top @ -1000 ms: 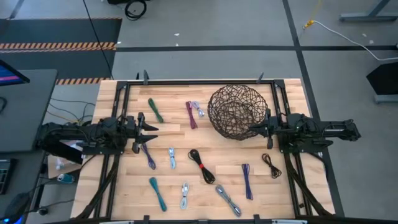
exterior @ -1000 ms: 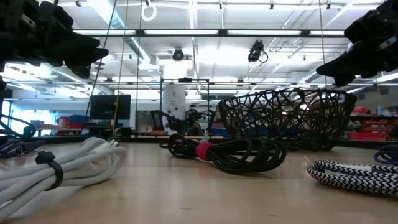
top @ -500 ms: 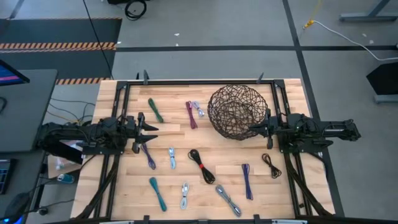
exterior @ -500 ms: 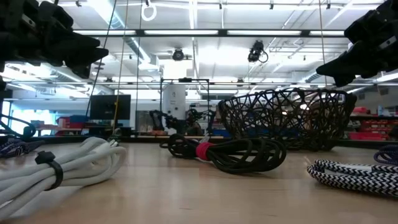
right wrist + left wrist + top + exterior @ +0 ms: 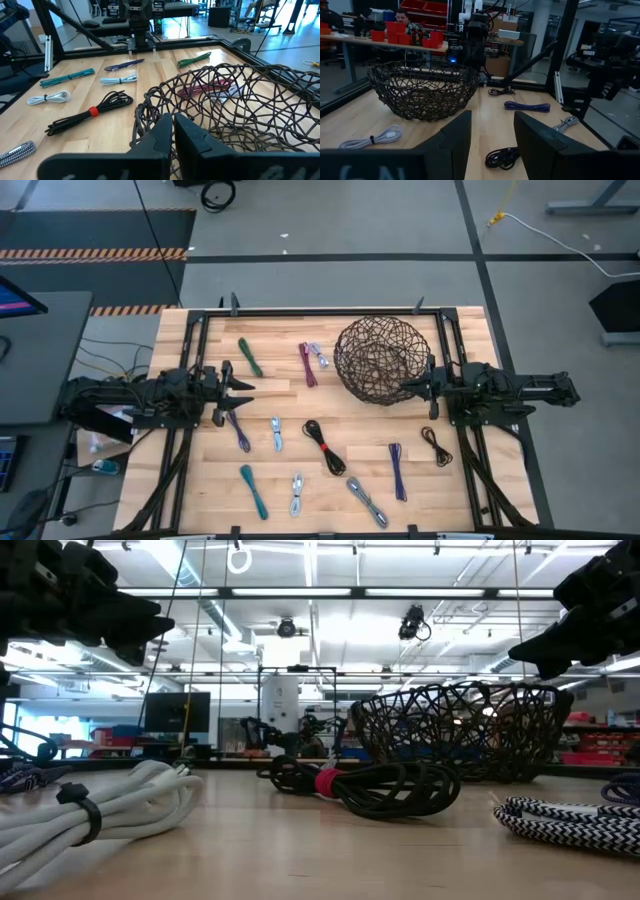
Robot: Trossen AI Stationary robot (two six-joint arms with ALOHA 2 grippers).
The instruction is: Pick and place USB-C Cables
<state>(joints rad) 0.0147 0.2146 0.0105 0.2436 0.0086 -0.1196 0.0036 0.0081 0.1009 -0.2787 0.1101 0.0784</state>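
While no cable is yet lifted, the high view lists: left gripper [image 5: 243, 389] over the table's left side, right gripper [image 5: 408, 387] at the near rim of the wire basket [image 5: 380, 360]; USB-C Cables [image 5: 325, 447] scattered flat across the wooden table [image 5: 200, 480], all outside the basket. Low view: white bundle [image 5: 90, 805], black-red bundle [image 5: 365, 785] and braided bundle [image 5: 570, 820] lying on the board, both arms raised. Left wrist view: fingers [image 5: 457, 137] spread apart, nothing between them. Right wrist view: fingers [image 5: 162, 132] pressed together, empty, the basket holding nothing visible. Step in hand, by judgement: the first pick. Next move calls for lowering an opened gripper onto one bundle.
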